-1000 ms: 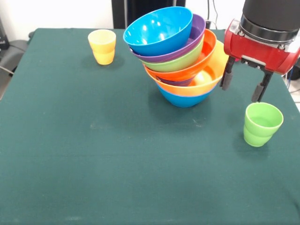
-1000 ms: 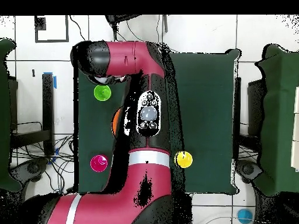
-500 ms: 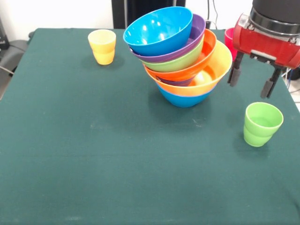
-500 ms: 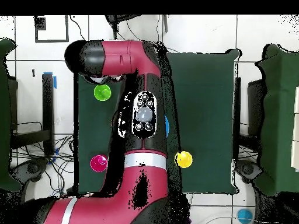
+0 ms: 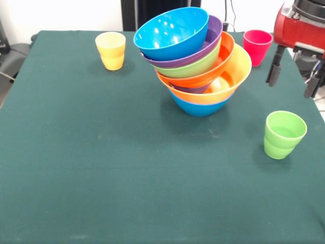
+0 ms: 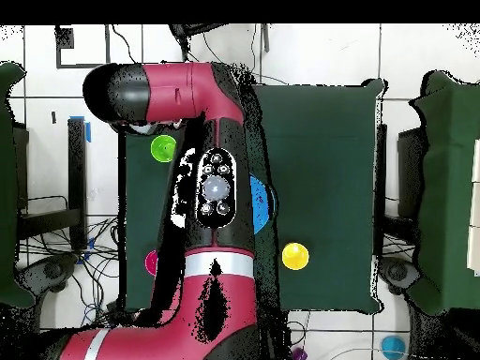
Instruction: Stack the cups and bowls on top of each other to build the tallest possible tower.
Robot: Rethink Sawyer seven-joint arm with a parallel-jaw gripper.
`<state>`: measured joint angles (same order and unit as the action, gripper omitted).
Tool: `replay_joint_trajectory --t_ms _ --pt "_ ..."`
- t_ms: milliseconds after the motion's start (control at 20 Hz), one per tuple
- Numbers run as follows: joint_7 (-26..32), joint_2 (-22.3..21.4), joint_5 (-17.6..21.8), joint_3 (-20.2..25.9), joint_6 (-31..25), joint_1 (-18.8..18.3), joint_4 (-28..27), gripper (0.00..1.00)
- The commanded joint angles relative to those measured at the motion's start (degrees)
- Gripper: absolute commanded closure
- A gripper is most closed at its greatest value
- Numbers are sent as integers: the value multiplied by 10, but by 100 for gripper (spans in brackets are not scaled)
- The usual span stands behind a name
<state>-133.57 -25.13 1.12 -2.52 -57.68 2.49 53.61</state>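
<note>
**Ana:** Cups first, nearest to farthest. Closest to the front camera is the light green cup (image 5: pixel 284 134), upright on the green tablecloth (image 5: pixel 127 178) at the picture's right. Beyond it stands the tower (image 5: pixel 195 61), and behind that the red-pink cup (image 5: pixel 257 46) and the yellow cup (image 5: pixel 110 50), both near the table's far edge.

**Ben:** And the tower itself?

**Ana:** Nested bowls that lean toward the picture's left. A blue bowl (image 5: pixel 198 108) sits lowest, with the yellow-orange bowl (image 5: pixel 234 76) in it, then orange-red, lime green and purple, and the top blue bowl (image 5: pixel 171 31) tilts its mouth forward and left.

**Ben:** Where is the gripper?

**Ana:** The gripper (image 5: pixel 294 76) hangs at the right edge, fingers spread apart and holding nothing. It is above and slightly in front of the light green cup, a little to its right, with clear air between them. The red-pink cup is just to its left, farther back.

**Ben:** So which step is this?

**Ana:** My guess is picking a cup, most likely the green one, since it is free-standing and close.

**Ben:** How to do it well?

**Ana:** Come straight down with one finger inside the rim and one outside, then pinch the wall. Lift clear before travelling. Set it gently into the top blue bowl, low on the tilted side, because that lean looks ready to slide with any sideways push.
</note>
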Motion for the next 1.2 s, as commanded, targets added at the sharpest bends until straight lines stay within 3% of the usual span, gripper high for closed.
replay_joint_trajectory --t_ms 50,300,500,1200 --pt "-35 45 7 30 -8 13 -4 0" --pt "-49 69 9 21 -2 20 -22 0" --pt "-55 108 11 15 -16 22 -76 0" --pt "-101 156 -12 -10 -46 53 -147 0"
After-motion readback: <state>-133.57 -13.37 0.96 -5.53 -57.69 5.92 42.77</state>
